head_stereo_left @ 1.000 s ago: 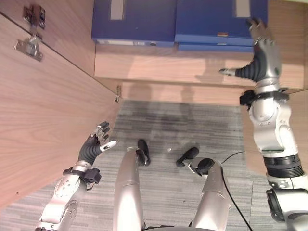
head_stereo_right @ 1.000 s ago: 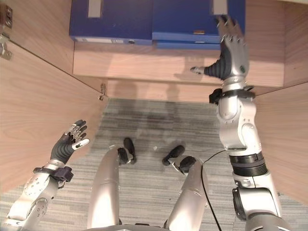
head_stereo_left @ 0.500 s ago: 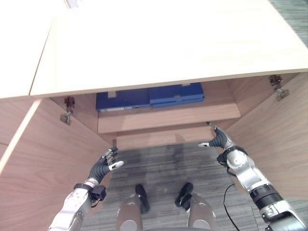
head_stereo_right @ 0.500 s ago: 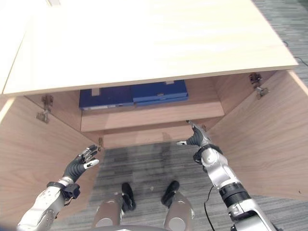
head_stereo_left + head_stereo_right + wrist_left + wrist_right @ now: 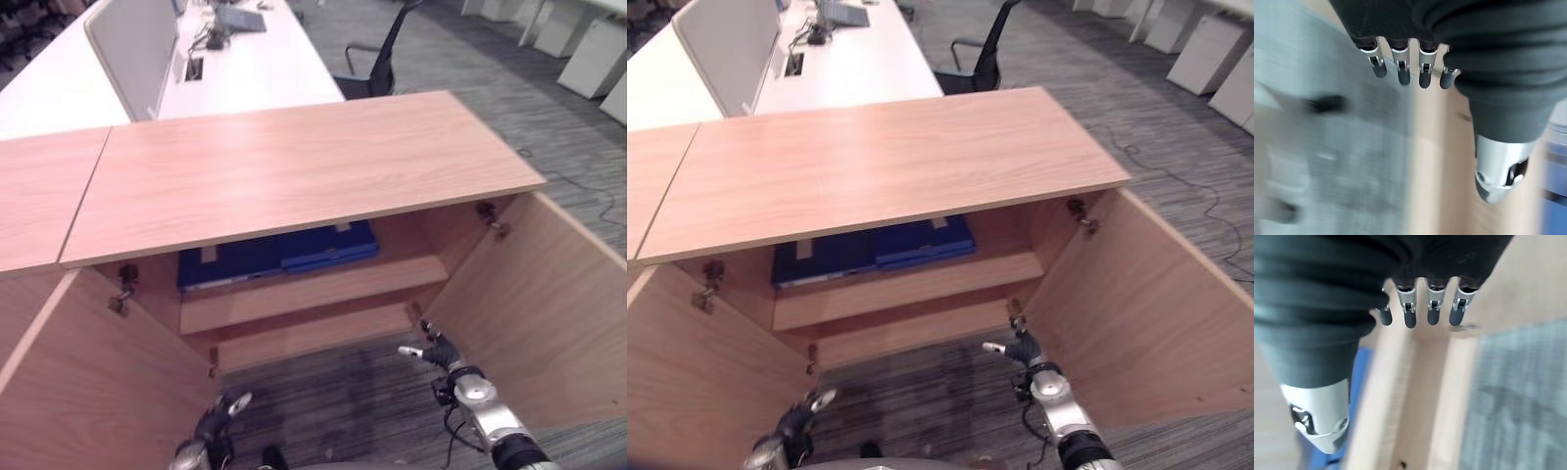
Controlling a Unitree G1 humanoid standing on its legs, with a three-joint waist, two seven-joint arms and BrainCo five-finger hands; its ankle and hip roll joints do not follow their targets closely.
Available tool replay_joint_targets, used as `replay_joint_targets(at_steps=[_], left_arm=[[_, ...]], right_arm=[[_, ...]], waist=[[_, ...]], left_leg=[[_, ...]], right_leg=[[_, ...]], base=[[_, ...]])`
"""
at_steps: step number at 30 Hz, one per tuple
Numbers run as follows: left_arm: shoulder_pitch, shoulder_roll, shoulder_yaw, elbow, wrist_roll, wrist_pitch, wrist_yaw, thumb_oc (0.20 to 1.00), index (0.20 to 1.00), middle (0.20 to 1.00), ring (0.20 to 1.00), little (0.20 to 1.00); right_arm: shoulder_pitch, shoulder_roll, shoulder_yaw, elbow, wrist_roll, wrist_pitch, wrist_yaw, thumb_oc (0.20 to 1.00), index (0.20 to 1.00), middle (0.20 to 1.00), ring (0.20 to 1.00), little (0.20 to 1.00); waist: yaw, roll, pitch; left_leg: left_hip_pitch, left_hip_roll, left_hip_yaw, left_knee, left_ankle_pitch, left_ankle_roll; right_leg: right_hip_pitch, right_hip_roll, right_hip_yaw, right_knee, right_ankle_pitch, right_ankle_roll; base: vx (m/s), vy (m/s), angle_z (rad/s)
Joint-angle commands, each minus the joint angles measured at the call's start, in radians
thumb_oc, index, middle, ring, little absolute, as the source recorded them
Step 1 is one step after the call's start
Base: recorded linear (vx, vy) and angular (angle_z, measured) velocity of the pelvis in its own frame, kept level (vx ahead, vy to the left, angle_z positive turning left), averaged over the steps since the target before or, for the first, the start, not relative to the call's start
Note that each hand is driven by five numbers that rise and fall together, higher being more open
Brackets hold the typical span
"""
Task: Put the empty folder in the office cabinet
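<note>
Grey striped carpet point(image 5: 549, 117) is seen throughout; a white desk point(image 5: 245, 73), black chair point(image 5: 377, 59) and white partition point(image 5: 132, 44) are placed behind.

An office: long white desks point(image 5: 235, 69), swivel chair point(image 5: 377, 59), grey carpet point(image 5: 549, 127).

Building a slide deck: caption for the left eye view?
Open cabinet with blue folders on its shelf; both hands, left hand and right hand, empty and open.

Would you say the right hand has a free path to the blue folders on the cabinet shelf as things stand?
Probably yes. Both cabinet doors stand open, the right hand is open in front of the opening holding nothing, and nothing lies between it and the blue folders on the shelf.
</note>
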Motion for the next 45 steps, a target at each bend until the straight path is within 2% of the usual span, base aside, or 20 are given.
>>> replay_joint_targets(at_steps=[1,2,3,9,12,14,15,17,18,20,21,24,27,28,29,30,31,35,40,45], left_arm=[[-0.062,0.039,0.073,-0.017,0.072,-0.008,0.034,1.000,1.000,1.000,1.000,1.000],[-0.062,0.040,0.073,-0.016,0.072,-0.009,0.034,1.000,1.000,1.000,1.000,1.000],[-0.073,0.043,0.099,0.022,0.067,-0.005,0.045,1.000,1.000,1.000,1.000,1.000],[-0.066,0.032,0.123,0.067,0.051,0.012,0.035,1.000,1.000,1.000,1.000,1.000],[-0.067,0.021,0.113,0.068,0.039,0.018,0.031,1.000,1.000,1.000,1.000,1.000],[-0.074,0.016,0.103,0.067,0.027,0.018,0.027,1.000,1.000,1.000,1.000,1.000],[-0.081,0.011,0.095,0.069,0.023,0.017,0.028,1.000,1.000,1.000,1.000,1.000],[-0.099,0.000,0.079,0.077,0.028,0.015,0.025,1.000,1.000,1.000,1.000,1.000],[-0.107,-0.003,0.074,0.078,0.027,0.010,0.023,1.000,1.000,1.000,1.000,1.000],[-0.112,-0.010,0.065,0.077,0.023,0.005,0.015,1.000,1.000,1.000,1.000,1.000],[-0.104,-0.011,0.060,0.080,0.030,0.004,0.009,1.000,1.000,1.000,1.000,1.000],[-0.097,-0.003,0.056,0.086,0.058,0.002,0.001,1.000,1.000,1.000,1.000,1.000],[-0.096,0.013,0.053,0.089,0.079,0.001,0.003,1.000,1.000,1.000,1.000,1.000],[-0.088,0.019,0.056,0.082,0.088,-0.001,-0.002,1.000,1.000,1.000,1.000,1.000],[-0.088,0.019,0.055,0.082,0.088,-0.001,-0.002,1.000,1.000,1.000,1.000,1.000],[-0.068,0.022,0.062,0.075,0.090,-0.004,-0.004,1.000,1.000,1.000,1.000,1.000],[-0.068,0.021,0.062,0.075,0.090,-0.004,-0.004,1.000,1.000,1.000,1.000,1.000],[-0.041,0.023,0.063,0.073,0.119,-0.002,-0.016,1.000,1.000,1.000,1.000,1.000],[-0.031,0.027,0.063,0.068,0.119,-0.001,-0.024,1.000,1.000,1.000,1.000,1.000],[-0.027,0.031,0.060,0.067,0.127,0.002,-0.028,1.000,1.000,1.000,1.000,1.000]], right_arm=[[-0.033,0.034,0.007,0.066,0.086,-0.016,-0.002,1.000,1.000,1.000,1.000,1.000],[-0.035,0.035,0.007,0.067,0.086,-0.017,-0.002,1.000,1.000,1.000,1.000,1.000],[-0.027,0.047,0.004,0.161,0.104,-0.016,-0.001,1.000,1.000,1.000,1.000,1.000],[0.004,0.057,-0.044,0.405,0.155,-0.011,-0.005,1.000,1.000,1.000,1.000,1.000],[0.011,0.041,-0.063,0.488,0.161,-0.005,-0.003,1.000,1.000,1.000,1.000,1.000],[0.003,0.033,-0.067,0.513,0.167,-0.003,-0.002,1.000,1.000,1.000,1.000,1.000],[-0.002,0.027,-0.071,0.526,0.174,-0.001,-0.002,1.000,1.000,1.000,1.000,1.000],[-0.010,0.017,-0.082,0.545,0.194,-0.005,-0.008,1.000,1.000,1.000,1.000,1.000],[-0.012,0.007,-0.098,0.555,0.207,-0.007,-0.007,1.000,1.000,1.000,1.000,1.000],[-0.011,-0.006,-0.114,0.571,0.214,-0.009,-0.008,1.000,1.000,1.000,1.000,1.000],[0.000,-0.026,-0.133,0.585,0.214,-0.011,-0.005,1.000,1.000,1.000,1.000,1.000],[0.002,-0.069,-0.166,0.584,0.212,-0.014,-0.011,1.000,1.000,1.000,1.000,1.000],[-0.020,-0.130,-0.192,0.550,0.218,-0.021,-0.026,1.000,1.000,1.000,1.000,1.000],[-0.040,-0.182,-0.211,0.498,0.221,-0.035,-0.040,1.000,1.000,1.000,1.000,1.000],[-0.039,-0.182,-0.211,0.498,0.221,-0.035,-0.040,1.000,1.000,1.000,1.000,1.000],[-0.063,-0.249,-0.237,0.426,0.217,-0.048,-0.063,1.000,1.000,1.000,1.000,1.000],[-0.062,-0.249,-0.237,0.425,0.217,-0.047,-0.063,1.000,1.000,1.000,1.000,1.000],[-0.121,-0.376,-0.243,0.211,0.166,-0.081,-0.089,1.000,1.000,1.000,1.000,1.000],[-0.183,-0.451,-0.203,0.059,0.124,-0.106,-0.075,1.000,1.000,1.000,1.000,1.000],[-0.237,-0.463,-0.156,-0.013,0.124,-0.120,-0.056,1.000,1.000,1.000,1.000,1.000]], waist=[[-0.008,-0.033,0.035],[-0.008,-0.033,0.036],[-0.013,-0.039,0.042],[-0.038,-0.040,0.057],[-0.049,-0.044,0.079],[-0.047,-0.051,0.099],[-0.044,-0.056,0.109],[-0.045,-0.067,0.118],[-0.052,-0.072,0.112],[-0.058,-0.072,0.102],[-0.066,-0.060,0.088],[-0.085,-0.038,0.056],[-0.096,-0.036,0.028],[-0.098,-0.031,0.015],[-0.097,-0.031,0.015],[-0.098,-0.026,0.008],[-0.097,-0.025,0.009],[-0.093,-0.021,0.009],[-0.080,-0.021,0.013],[-0.068,-0.023,0.012]], left_leg=[[-0.065,-0.018,-0.048,-0.032,0.012,-0.039],[-0.064,-0.017,-0.048,-0.032,0.012,-0.040],[-0.061,0.015,-0.044,-0.029,0.039,-0.062],[-0.044,0.120,-0.021,-0.010,0.092,-0.108],[-0.050,0.175,-0.008,0.059,0.091,-0.123],[-0.064,0.187,-0.032,0.135,0.063,-0.117],[-0.074,0.175,-0.068,0.195,0.027,-0.105],[-0.102,0.120,-0.161,0.329,-0.066,-0.065],[-0.114,0.088,-0.177,0.374,-0.095,-0.037],[-0.111,0.027,-0.209,0.419,-0.154,-0.015],[-0.069,-0.035,-0.238,0.352,-0.216,0.013],[0.017,-0.082,-0.255,0.160,-0.198,0.013],[0.043,-0.094,-0.257,0.048,-0.158,0.001],[0.068,-0.098,-0.256,-0.010,-0.143,0.000],[0.070,-0.098,-0.255,-0.013,-0.142,0.000],[0.082,-0.101,-0.255,-0.040,-0.135,-0.001],[0.083,-0.101,-0.254,-0.040,-0.135,-0.001],[0.094,-0.106,-0.250,-0.040,-0.138,0.002],[0.098,-0.108,-0.248,-0.040,-0.136,0.004],[0.100,-0.109,-0.252,-0.040,-0.133,0.004]], right_leg=[[0.079,0.005,0.029,0.004,-0.095,0.032],[0.080,0.006,0.029,0.003,-0.095,0.032],[0.087,0.042,0.049,-0.023,-0.102,0.012],[0.116,0.130,0.083,-0.045,-0.132,-0.042],[0.125,0.163,0.099,-0.036,-0.146,-0.074],[0.124,0.168,0.110,-0.023,-0.153,-0.092],[0.113,0.165,0.118,-0.013,-0.152,-0.099],[0.085,0.153,0.138,0.004,-0.140,-0.104],[0.059,0.150,0.146,0.005,-0.120,-0.107],[0.047,0.155,0.171,-0.003,-0.109,-0.104],[0.045,0.166,0.193,-0.011,-0.103,-0.096],[0.018,0.178,0.211,-0.019,-0.080,-0.081],[-0.002,0.176,0.220,-0.049,-0.047,-0.064],[0.000,0.178,0.227,-0.073,-0.035,-0.057],[0.001,0.178,0.227,-0.074,-0.035,-0.057],[0.000,0.177,0.231,-0.081,-0.029,-0.051],[0.001,0.177,0.231,-0.081,-0.029,-0.051],[0.007,0.168,0.235,-0.081,-0.022,-0.041],[0.011,0.162,0.233,-0.081,-0.020,-0.038],[0.016,0.157,0.228,-0.081,-0.019,-0.037]], base=[[-0.03,-0.172,-0.55],[-0.06,-0.284,-0.49],[-0.06,-0.286,-0.17],[-0.05,-0.287,-0.13],[-0.05,-0.252,-0.16],[-0.09,-0.182,-0.19],[-0.15,-0.144,-0.27],[-0.17,-0.099,-0.48],[-0.14,-0.062,-0.53],[-0.06,-0.006,-0.52],[0.04,0.058,-0.50],[0.05,0.092,-0.36],[-0.01,0.053,-0.23],[0.00,0.049,-0.24],[0.02,0.075,-0.13],[0.00,0.040,-0.14],[0.01,0.061,-0.15],[0.01,0.047,-0.02],[0.00,0.018,-0.03],[0.01,0.004,0.01]])
